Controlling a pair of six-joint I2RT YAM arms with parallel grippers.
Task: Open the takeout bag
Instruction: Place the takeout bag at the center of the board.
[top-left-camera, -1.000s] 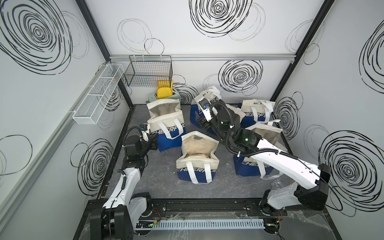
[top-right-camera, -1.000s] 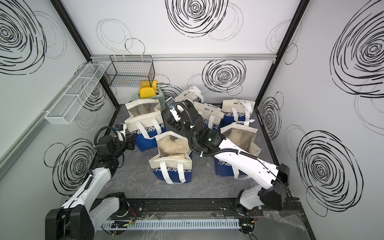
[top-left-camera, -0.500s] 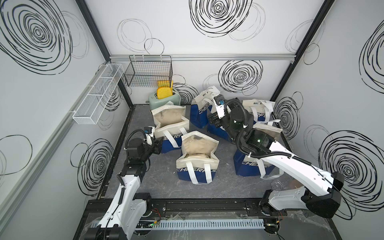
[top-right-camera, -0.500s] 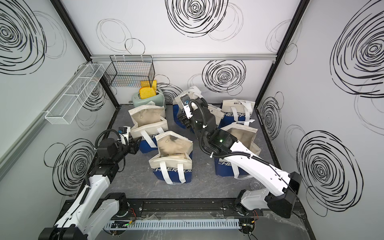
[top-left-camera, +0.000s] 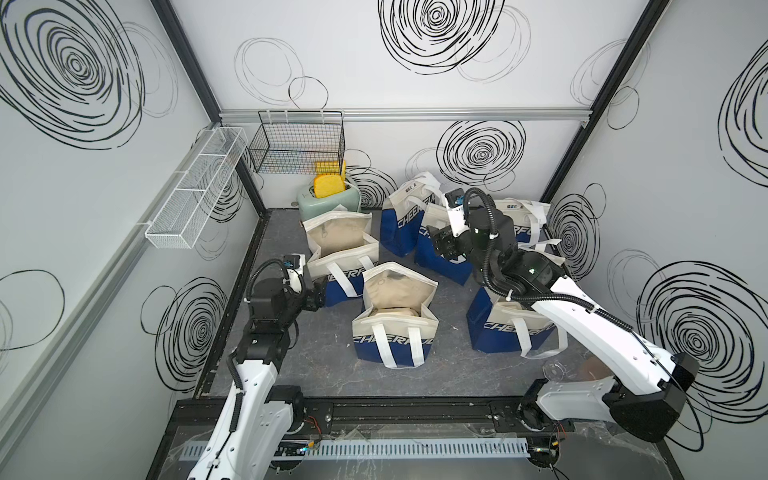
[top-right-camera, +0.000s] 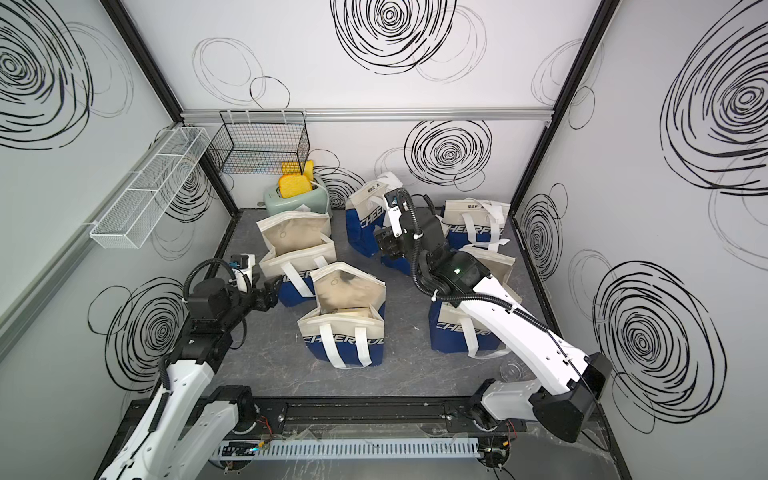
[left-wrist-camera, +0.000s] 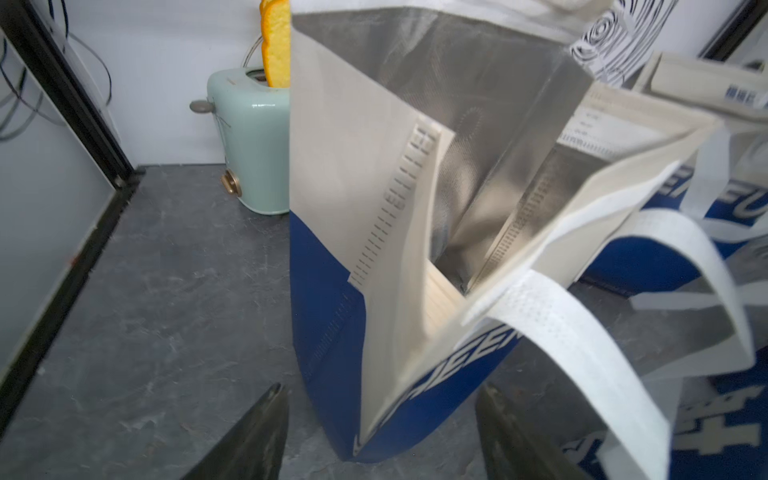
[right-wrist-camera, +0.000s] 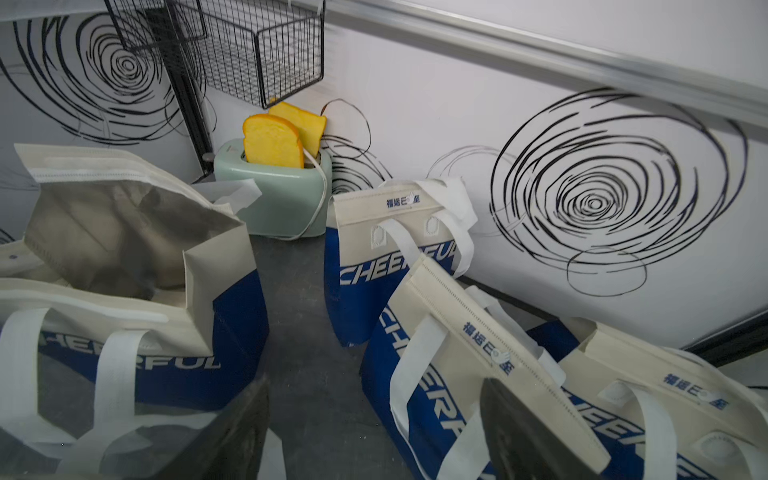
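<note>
– At the middle left of the frame, in both top views, the left gripper sat low over the bench, close beside the blue base of the takeout bag. Was it holding anything?
– No. In the left wrist view its jaws stood wide apart and empty, the bag just ahead of them, and I saw no contact. The bag stood upright in front of the toaster, mouth gaping, silver lining showing, one white handle flopped forward
– So which step was that?
– I judged the opening of that bag as good as done, with the left arm clear of it
– And the right gripper?
– Upper middle of the frame, jaws wide too, gripping nothing. It hung over a closed bag leaning in the back row, its top seam pressed flat
– What did the next move call for?
– If another bag was to be opened, that leaning one looked likeliest. One gripper would have needed to pinch a single layer of the top flap, not both, while the other steadied the far side, then part them gently so the light bag did not tip
</note>
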